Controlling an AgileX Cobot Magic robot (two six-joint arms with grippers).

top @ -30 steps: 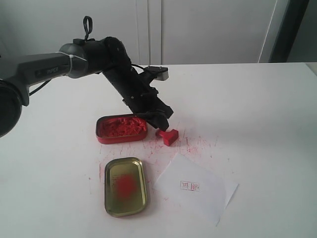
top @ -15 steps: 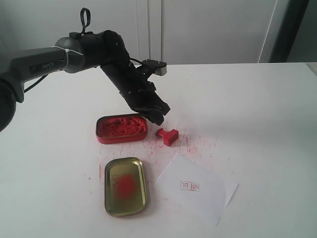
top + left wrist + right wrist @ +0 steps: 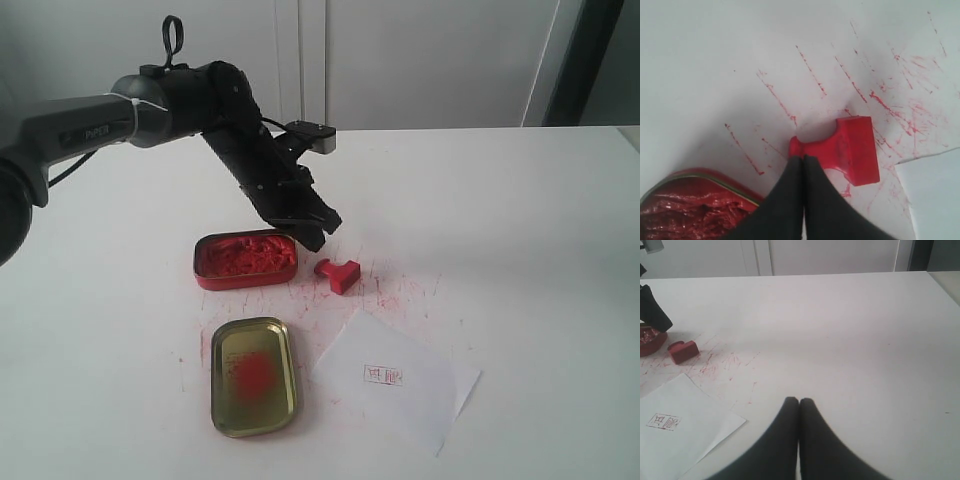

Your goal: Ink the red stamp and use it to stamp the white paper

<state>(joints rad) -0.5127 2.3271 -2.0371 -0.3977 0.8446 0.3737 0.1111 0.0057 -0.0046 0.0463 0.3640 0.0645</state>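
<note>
The red stamp (image 3: pixel 338 275) lies on its side on the white table, just right of the red ink tin (image 3: pixel 245 260). My left gripper (image 3: pixel 320 240) hangs slightly above and behind it, shut with nothing between its fingers. In the left wrist view the closed fingertips (image 3: pixel 802 158) overlap the knob of the red stamp (image 3: pixel 852 150). The white paper (image 3: pixel 395 380) lies nearer the front and bears a small red stamp mark (image 3: pixel 383 375). My right gripper (image 3: pixel 799 400) is shut and empty over bare table, out of the exterior view.
A gold tin lid (image 3: pixel 253 376) with a red smudge lies left of the paper. Red ink streaks (image 3: pixel 400 290) mark the table around the stamp. The table's far edge meets a white wall.
My left gripper has risen and drawn back very slightly to the left from the stamp, then closed its jaws on nothing. The stamp stays on the table.
</note>
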